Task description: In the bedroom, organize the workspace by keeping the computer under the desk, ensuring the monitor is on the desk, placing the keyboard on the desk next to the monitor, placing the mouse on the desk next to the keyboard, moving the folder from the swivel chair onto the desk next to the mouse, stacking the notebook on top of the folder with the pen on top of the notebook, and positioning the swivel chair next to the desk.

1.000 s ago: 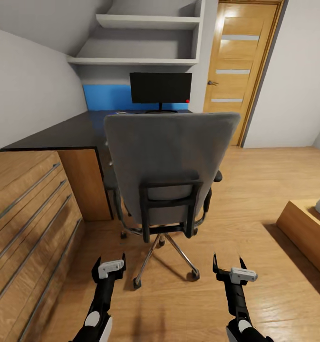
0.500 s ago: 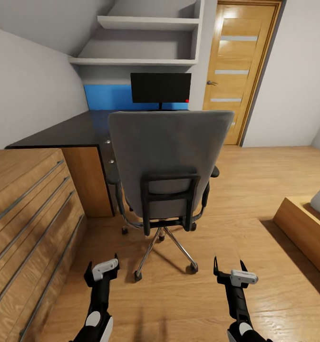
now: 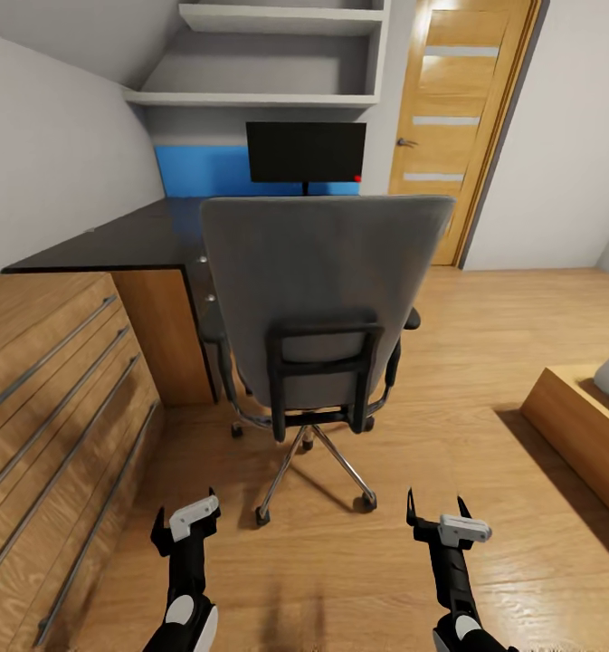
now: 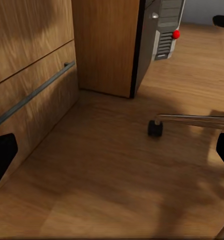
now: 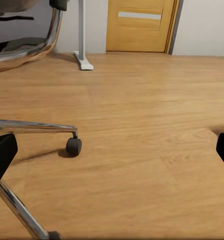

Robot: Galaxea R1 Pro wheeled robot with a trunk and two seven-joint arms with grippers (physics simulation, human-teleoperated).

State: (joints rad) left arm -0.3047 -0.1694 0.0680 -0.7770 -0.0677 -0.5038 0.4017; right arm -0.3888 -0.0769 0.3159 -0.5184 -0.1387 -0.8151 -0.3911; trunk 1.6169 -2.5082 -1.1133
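The grey swivel chair stands with its tall back toward me, in front of the black desk. That back hides the seat, the folder and the desk area below the monitor, which stands on the desk before the blue panel. Keyboard, mouse, notebook and pen are out of view. The silver-grey computer stands under the desk beside a wooden side panel. My left gripper and right gripper hang open and empty above the floor, short of the chair's casters.
A light wooden drawer chest runs along the left, close to my left arm. A low wooden bed frame lies at the right. The desk's white pedestal leg and a wooden door lie beyond the chair.
The whole view has shifted a little, so the camera moved. My left gripper has sunk lower and leftward in the picture. The right gripper holds the same place.
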